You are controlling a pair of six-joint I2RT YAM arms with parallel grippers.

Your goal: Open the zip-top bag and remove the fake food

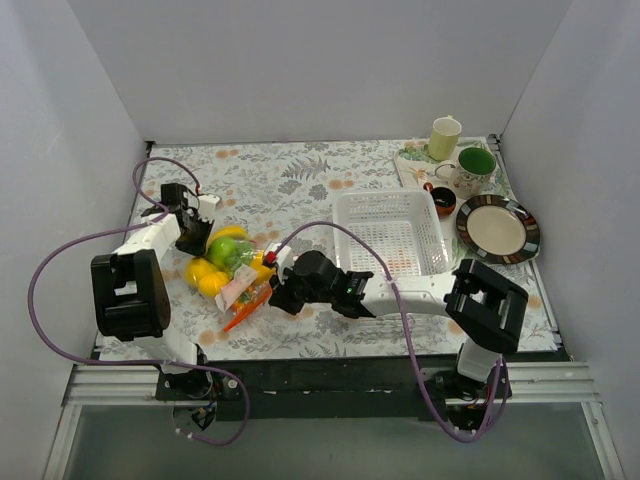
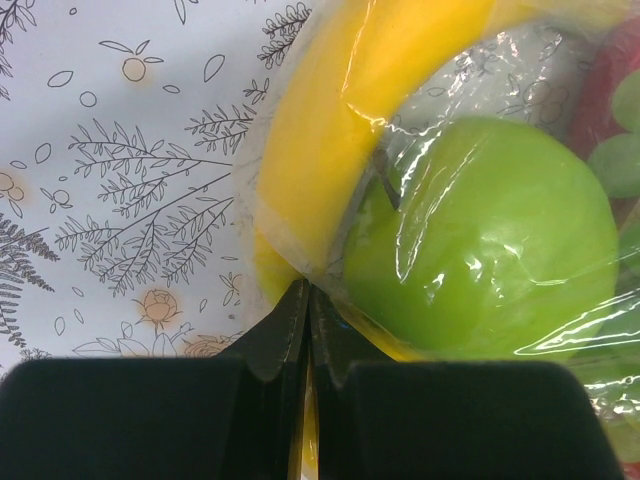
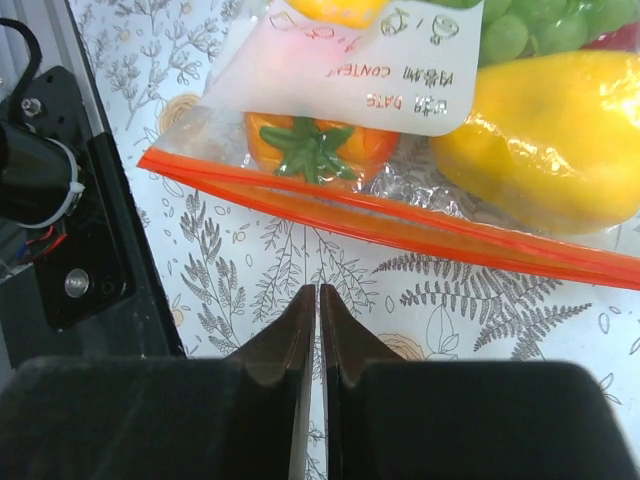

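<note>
Where the leaf-printed cloth [image 1: 300, 180] nears the table's front edge, the right gripper [image 3: 318, 290] hovers above the table, its jaws pressed together on nothing. Just beyond their tips the red-orange zip strip [image 3: 400, 225] of the zip-top bag [image 3: 340, 70] lies flat across the cloth (the bag's white label reads upside down from here). Past the strip the fake food [image 1: 220, 262] crowds the film: an orange piece [image 3: 315, 145], a yellow piece [image 3: 560, 130], green grapes [image 3: 530, 25]. At the bag's far end the left gripper [image 2: 306, 290] has its jaws closed on the film's edge, with a green round fruit [image 2: 480, 240] just ahead to their right. Farther right are a white basket [image 1: 342, 212], a striped plate [image 1: 497, 228] and mugs [image 1: 475, 163]. Plain grey walls [image 1: 300, 60] close three sides.
</note>
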